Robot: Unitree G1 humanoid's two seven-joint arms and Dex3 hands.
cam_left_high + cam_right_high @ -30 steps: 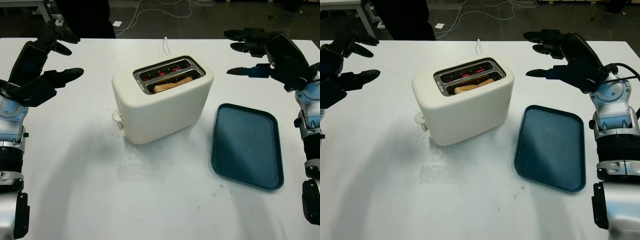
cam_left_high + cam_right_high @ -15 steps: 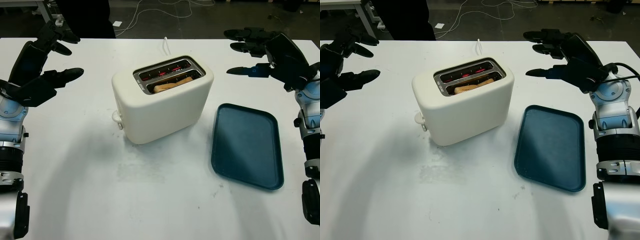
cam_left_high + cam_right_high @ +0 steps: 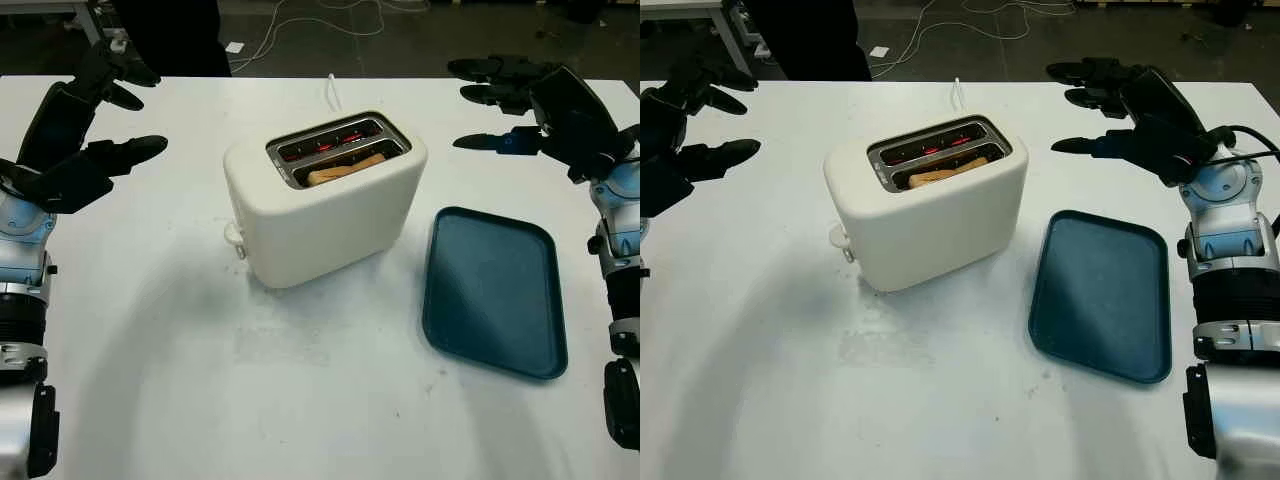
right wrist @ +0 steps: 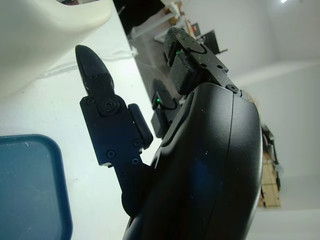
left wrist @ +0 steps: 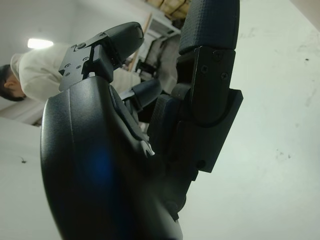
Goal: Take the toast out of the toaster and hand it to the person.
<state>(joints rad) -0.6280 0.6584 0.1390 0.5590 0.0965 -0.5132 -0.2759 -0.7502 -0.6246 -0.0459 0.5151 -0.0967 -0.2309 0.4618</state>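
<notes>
The toast (image 3: 345,168) lies lengthwise in the toaster's (image 3: 325,200) near slot, between 2 empty open hands, the right hand (image 3: 530,105) slightly nearer than the left hand (image 3: 85,130).

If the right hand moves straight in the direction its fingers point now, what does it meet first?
Probably the toaster: the open right hand points across the table toward its upper part, though it may pass just above or behind it.

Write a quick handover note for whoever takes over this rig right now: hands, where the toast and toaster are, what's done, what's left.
Left hand: open, raised over the table's left side.
Right hand: open, raised at far right, beyond the dark blue plastic tray.
Cream two-slot toaster: mid-table; the brown toast slice sits in its nearer slot.
Done: nothing; toast untouched.
Left: grasp toast, lift it out, hand it to the person.
</notes>
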